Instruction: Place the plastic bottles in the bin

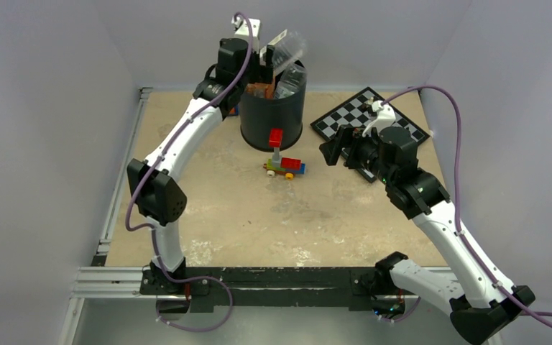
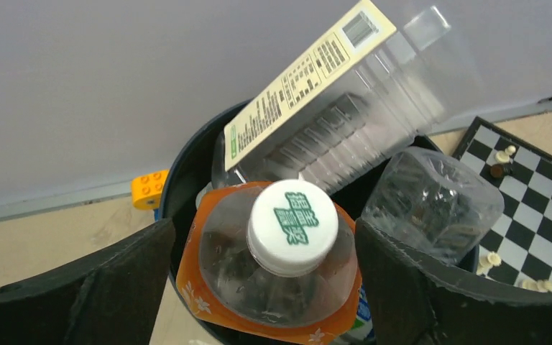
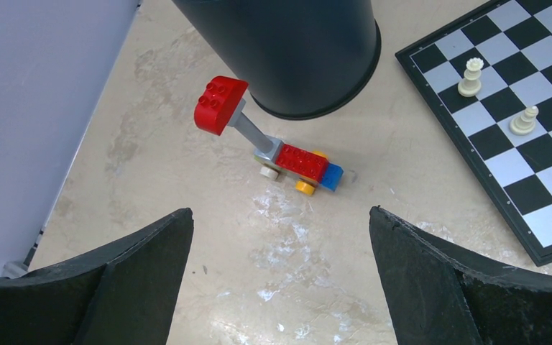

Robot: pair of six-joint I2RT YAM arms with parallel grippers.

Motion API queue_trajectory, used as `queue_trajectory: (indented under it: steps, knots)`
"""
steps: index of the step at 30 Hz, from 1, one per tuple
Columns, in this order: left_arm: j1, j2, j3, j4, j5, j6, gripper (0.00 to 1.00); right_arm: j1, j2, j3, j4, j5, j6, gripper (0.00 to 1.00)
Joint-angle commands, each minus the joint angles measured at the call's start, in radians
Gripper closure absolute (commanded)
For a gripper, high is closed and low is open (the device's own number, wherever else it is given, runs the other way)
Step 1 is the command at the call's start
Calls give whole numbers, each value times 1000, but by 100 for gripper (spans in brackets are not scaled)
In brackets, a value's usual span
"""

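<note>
The black bin (image 1: 273, 122) stands at the back middle of the table; it also shows in the left wrist view (image 2: 187, 154) and the right wrist view (image 3: 295, 50). It is filled with plastic bottles: a big clear one with a cream label (image 2: 345, 108) sticks out of the top (image 1: 287, 50), a crumpled clear one (image 2: 431, 201) lies at the right, and the squat orange-labelled bottle (image 2: 273, 287) sits on top, white cap up. My left gripper (image 2: 264, 224) hovers over the bin (image 1: 266, 68), jaws wide open either side of the orange bottle. My right gripper (image 3: 280, 212) is open and empty above bare table (image 1: 330, 151).
A toy-brick figure (image 1: 282, 162) with a red top stands just in front of the bin (image 3: 280, 144). A chessboard (image 1: 370, 122) with a few pieces lies at the back right (image 3: 517, 122). A yellow brick (image 2: 149, 188) lies left of the bin by the wall.
</note>
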Motion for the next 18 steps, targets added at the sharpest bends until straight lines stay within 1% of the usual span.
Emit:
queue_trajectory:
  steps: [1, 6, 10, 15, 18]
  knots:
    - [-2, -118, 77, -111, 57, -59, 0, 4, -6, 47, 20, 15, 10, 3]
    - [-1, -229, 66, -178, 85, -98, 0, 4, -13, 84, -19, 66, -11, 1]
    - [-1, -347, 10, -239, 39, -108, 0, 5, -29, 111, -45, 97, -26, 1]
    - [-1, -524, -150, -329, 0, -119, 0, 5, -52, 154, -98, 204, -53, 1]
    - [0, -651, -299, -391, -24, -123, 0, 4, -66, 178, -138, 275, -65, 1]
